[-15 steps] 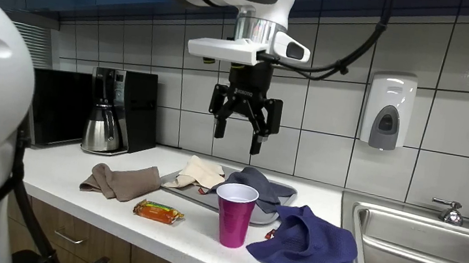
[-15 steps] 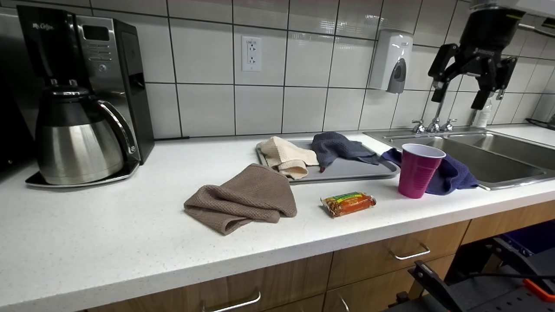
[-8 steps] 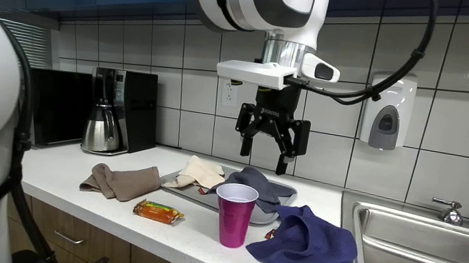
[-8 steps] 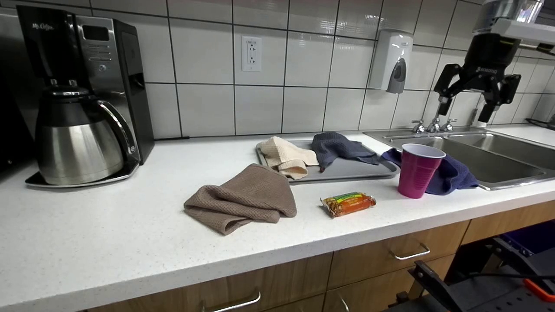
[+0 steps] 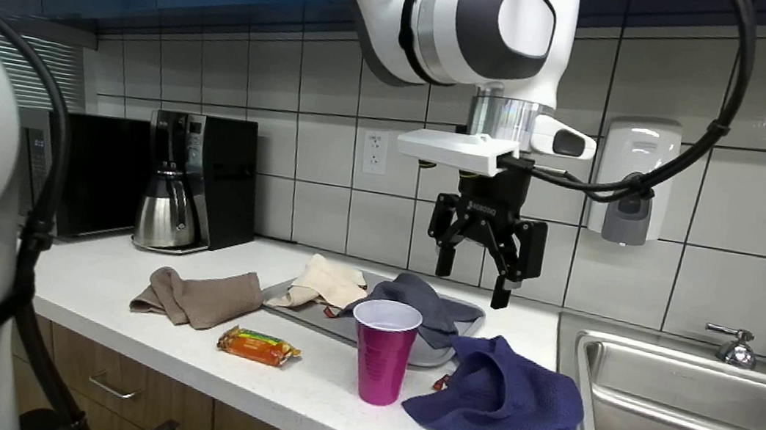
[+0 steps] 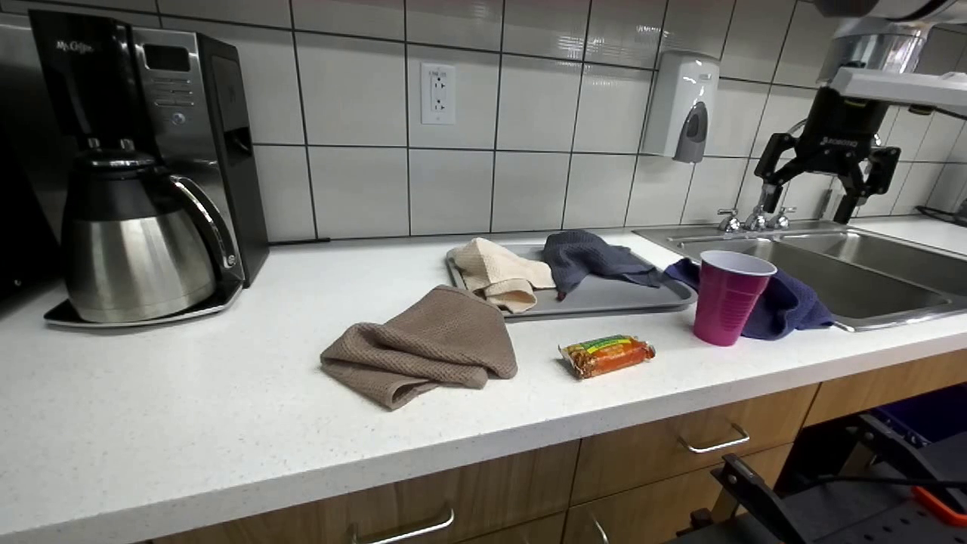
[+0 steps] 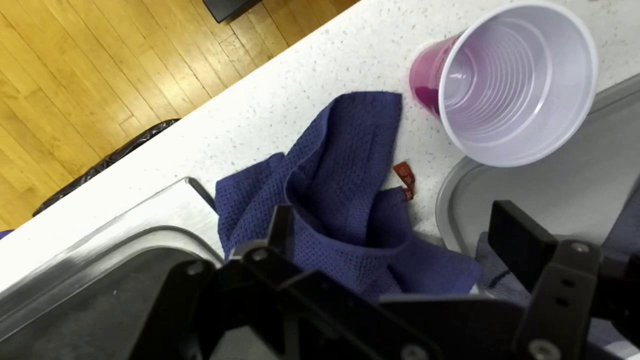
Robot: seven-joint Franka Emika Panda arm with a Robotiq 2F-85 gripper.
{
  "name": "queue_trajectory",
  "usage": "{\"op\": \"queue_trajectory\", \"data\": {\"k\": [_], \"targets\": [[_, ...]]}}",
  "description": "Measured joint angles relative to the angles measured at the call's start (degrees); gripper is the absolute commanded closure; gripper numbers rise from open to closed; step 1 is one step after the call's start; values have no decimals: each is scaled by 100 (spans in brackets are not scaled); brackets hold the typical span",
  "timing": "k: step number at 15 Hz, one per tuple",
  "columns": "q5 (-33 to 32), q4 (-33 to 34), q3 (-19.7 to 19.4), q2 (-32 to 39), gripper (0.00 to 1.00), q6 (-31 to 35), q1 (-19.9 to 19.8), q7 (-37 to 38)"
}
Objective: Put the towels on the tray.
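Wide, with nothing in it, the claw [image 5: 473,279] hangs above the blue towel [image 5: 521,403] that lies between sink [image 5: 682,417] and tray [image 6: 627,298]. That cloth looks soft and light, so pinch the fold [image 7: 312,222] that sticks up. The brown towel [image 6: 430,340] lies on the surface [image 6: 227,393] by the tray. Mind the cup [image 5: 384,363] close by; straight up looks roomiest, then over the tray's rim [image 6: 597,312].

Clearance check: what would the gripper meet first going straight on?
Probably the deep-blue towel, which shows between its fingers in the wrist view; depth is unclear, so one finger might catch the tray.
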State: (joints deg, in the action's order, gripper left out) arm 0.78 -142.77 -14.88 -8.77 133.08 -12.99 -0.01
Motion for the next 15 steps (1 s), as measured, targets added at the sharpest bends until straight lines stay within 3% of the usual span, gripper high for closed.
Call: {"op": "queue_trajectory", "data": {"k": [7,15], "targets": [[4,398,-98,848,0,399,-89,588],[6,687,-304,1395,0,401,-245,604]]}}
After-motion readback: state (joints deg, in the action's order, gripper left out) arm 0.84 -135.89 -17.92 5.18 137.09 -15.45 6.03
